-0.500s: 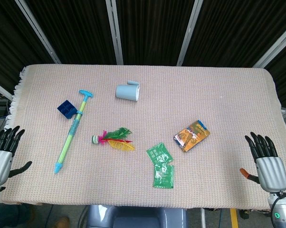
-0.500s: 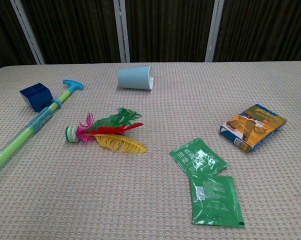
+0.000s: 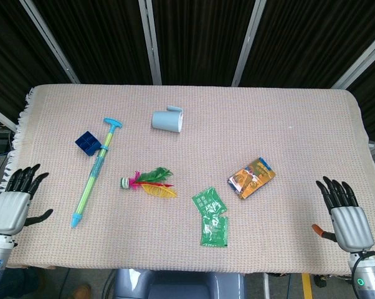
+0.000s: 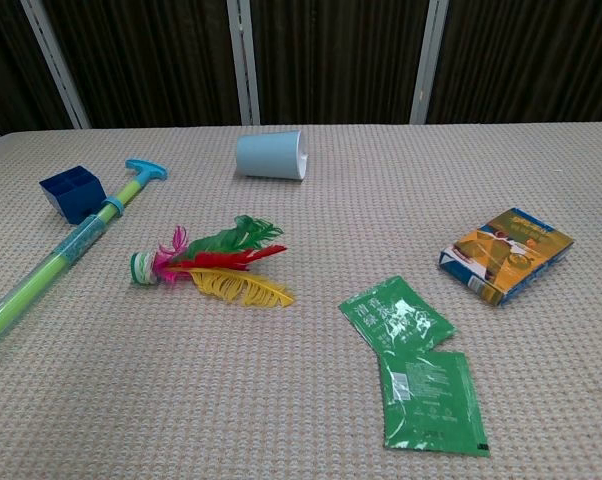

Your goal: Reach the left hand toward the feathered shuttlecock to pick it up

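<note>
The feathered shuttlecock (image 3: 147,182) lies on its side left of the table's middle, with green, red, pink and yellow feathers and a white base pointing left; the chest view shows the shuttlecock (image 4: 213,265) too. My left hand (image 3: 16,203) hovers at the table's front left edge, fingers spread and empty, well left of the shuttlecock. My right hand (image 3: 344,213) is at the front right edge, fingers apart, holding nothing. Neither hand shows in the chest view.
A long green and blue water squirter (image 3: 95,172) lies between my left hand and the shuttlecock. A blue block (image 3: 87,142) sits beside it. A tipped pale blue cup (image 3: 167,119), two green sachets (image 3: 211,217) and an orange packet (image 3: 251,177) lie further right.
My left hand has shifted slightly right and inward over the table's edge. The right hand has edged a little left and down. The objects have not moved.
</note>
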You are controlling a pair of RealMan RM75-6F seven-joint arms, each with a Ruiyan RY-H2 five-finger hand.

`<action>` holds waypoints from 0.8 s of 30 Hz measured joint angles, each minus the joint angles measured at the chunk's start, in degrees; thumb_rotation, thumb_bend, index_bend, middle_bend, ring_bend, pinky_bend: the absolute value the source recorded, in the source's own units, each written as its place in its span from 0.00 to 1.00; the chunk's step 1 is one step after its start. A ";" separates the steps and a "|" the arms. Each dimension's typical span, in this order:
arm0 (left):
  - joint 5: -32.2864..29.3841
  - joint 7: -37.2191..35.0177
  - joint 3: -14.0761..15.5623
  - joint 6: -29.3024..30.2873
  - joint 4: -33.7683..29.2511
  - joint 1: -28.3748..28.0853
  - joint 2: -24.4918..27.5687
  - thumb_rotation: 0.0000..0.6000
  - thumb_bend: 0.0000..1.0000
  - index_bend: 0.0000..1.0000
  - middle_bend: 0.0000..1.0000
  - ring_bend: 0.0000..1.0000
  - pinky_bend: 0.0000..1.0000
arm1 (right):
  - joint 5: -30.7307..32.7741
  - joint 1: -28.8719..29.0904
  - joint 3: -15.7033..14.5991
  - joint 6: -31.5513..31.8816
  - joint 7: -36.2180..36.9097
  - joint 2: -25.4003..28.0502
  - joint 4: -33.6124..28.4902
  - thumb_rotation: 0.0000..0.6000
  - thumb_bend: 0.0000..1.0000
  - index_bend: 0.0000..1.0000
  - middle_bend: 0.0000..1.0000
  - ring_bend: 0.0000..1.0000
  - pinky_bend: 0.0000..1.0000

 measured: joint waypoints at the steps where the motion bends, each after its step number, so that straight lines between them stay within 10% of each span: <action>1: 0.76 -1.29 -0.14 0.30 1.36 -0.42 -1.38 1.00 0.24 0.38 0.00 0.00 0.00 | -0.10 0.01 -0.06 0.00 0.12 0.05 -0.06 1.00 0.06 0.00 0.00 0.00 0.00; 24: 4.08 6.11 -5.23 -8.29 18.40 -17.67 -29.85 1.00 0.22 0.40 0.00 0.00 0.00 | -1.03 2.35 -0.08 -2.50 10.11 3.06 0.44 1.00 0.06 0.00 0.00 0.00 0.00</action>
